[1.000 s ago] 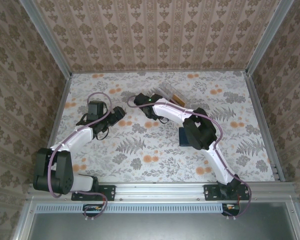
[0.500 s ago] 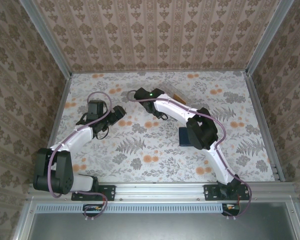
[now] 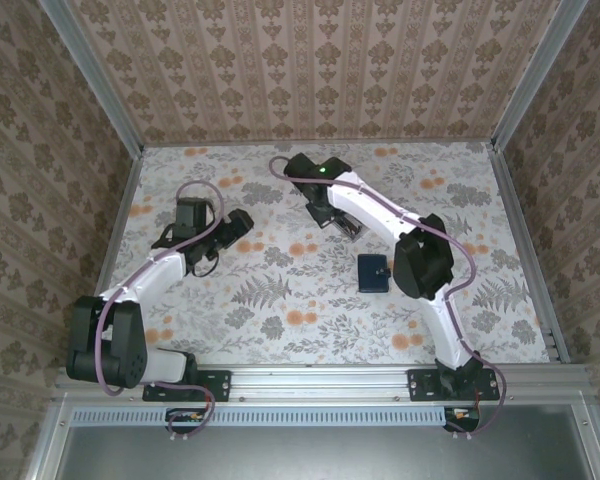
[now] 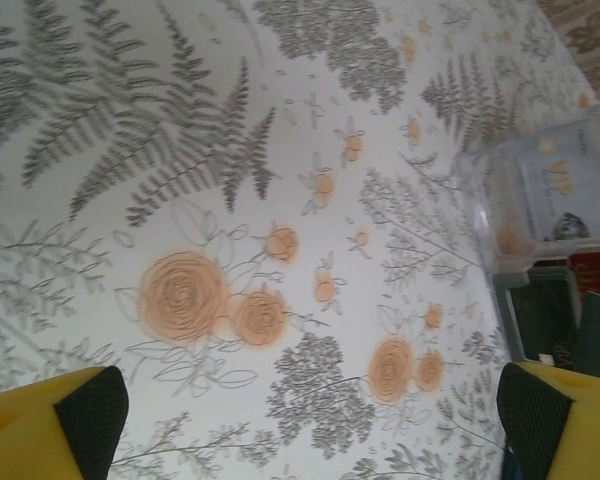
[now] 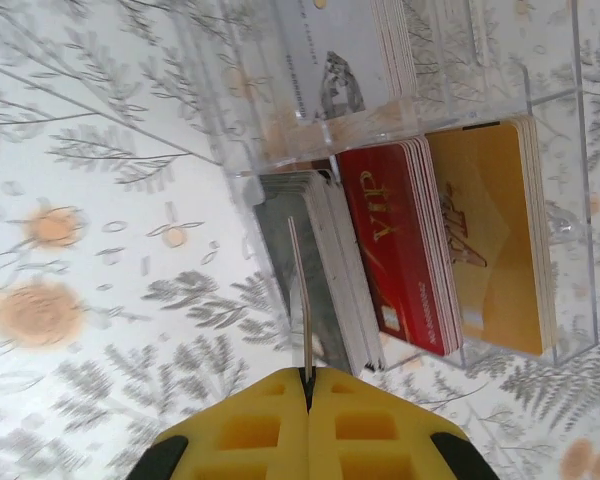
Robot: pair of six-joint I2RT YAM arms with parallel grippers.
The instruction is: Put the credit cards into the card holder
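- Right now the one card (image 5: pixel 299 295) that counts is a thin one seen edge-on, pinched between the clenched fingers of the right gripper (image 5: pixel 307 378). It stands over the grey stack, and I can't tell its face colour or whether its far end is clear of the pile.
- The other cards (image 5: pixel 395 240) sit in stacks in a clear box (image 5: pixel 570 150): grey nearest the held one, then red, then orange-tan, with pale ones in the compartment beyond.
- The holder (image 3: pixel 372 272) lies flat on the table (image 3: pixel 280 300), nearer the arm bases than the box and well apart from it, just beside the right arm's elbow. From above it looks folded shut, though that is hard to be sure of.
- The left gripper (image 4: pixel 310 430) hangs low over bare table with its fingers (image 4: pixel 92 408) spread wide, grasping nothing, the box off to its right.
- So, as I read it, this is the picking-out step: one card taken from the box, none in the holder yet.
- Next, I'd judge, the card must be lifted straight out so it drags no neighbours along, then carried back to the holder.
- That calls for a pocket to slide into. If the holder is shut, the idle left gripper looks the natural one to open or steady it.
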